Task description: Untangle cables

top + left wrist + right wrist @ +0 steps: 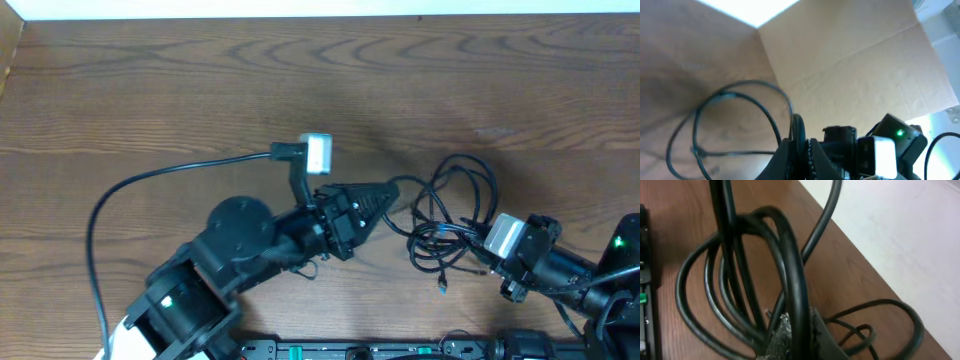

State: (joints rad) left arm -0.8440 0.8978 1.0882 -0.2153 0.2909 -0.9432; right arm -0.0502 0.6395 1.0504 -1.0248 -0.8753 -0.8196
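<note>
A tangle of thin black cables (455, 215) hangs above the wooden table at centre right. My left gripper (388, 193) points right and is shut on a black cable (798, 131) at the tangle's left edge. My right gripper (470, 243) is shut on a thick black cable loop (795, 275) at the tangle's lower right. My left wrist camera's black cable (150, 180) runs in a long arc over the left of the table, away from the tangle.
The white block (318, 153) near the table's middle is my left wrist camera. A cardboard wall (855, 60) stands behind the table in the left wrist view. A black rail (380, 350) runs along the front edge.
</note>
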